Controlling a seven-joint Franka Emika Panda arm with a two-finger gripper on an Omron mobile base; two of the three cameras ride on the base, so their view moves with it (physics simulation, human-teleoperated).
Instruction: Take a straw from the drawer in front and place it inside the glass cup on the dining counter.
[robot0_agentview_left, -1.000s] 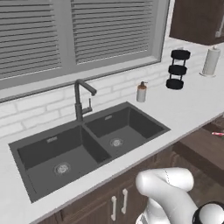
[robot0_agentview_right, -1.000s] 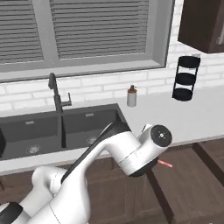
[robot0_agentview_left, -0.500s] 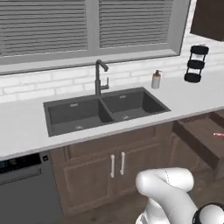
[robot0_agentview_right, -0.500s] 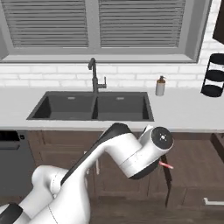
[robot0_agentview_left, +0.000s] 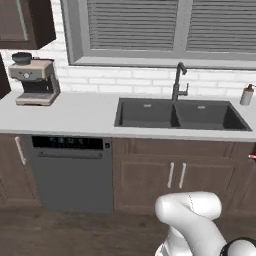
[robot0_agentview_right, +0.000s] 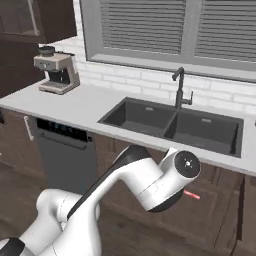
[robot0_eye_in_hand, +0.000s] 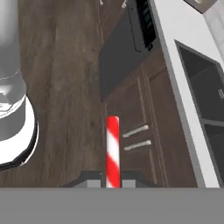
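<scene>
Gripping the red-and-white straw (robot0_eye_in_hand: 113, 151) in the closed claw (robot0_eye_in_hand: 112, 180), over the wooden floor (robot0_eye_in_hand: 65, 78) before the cabinet doors (robot0_eye_in_hand: 140, 135). Showing, from the base views, the dark sink (robot0_agentview_left: 180, 115), faucet (robot0_agentview_right: 179, 89), coffee machine (robot0_agentview_left: 34, 80) at the bench's (robot0_agentview_left: 75, 114) left end, dishwasher (robot0_agentview_left: 70, 172) beneath.

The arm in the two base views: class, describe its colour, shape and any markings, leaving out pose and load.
The arm is glossy white, built of thick rounded tube segments. A dark band wraps one joint, and a round dark cap with small light marks at its centre closes the elbow end. In the hand view, the pincer shows two small dark grey fingertips.
</scene>
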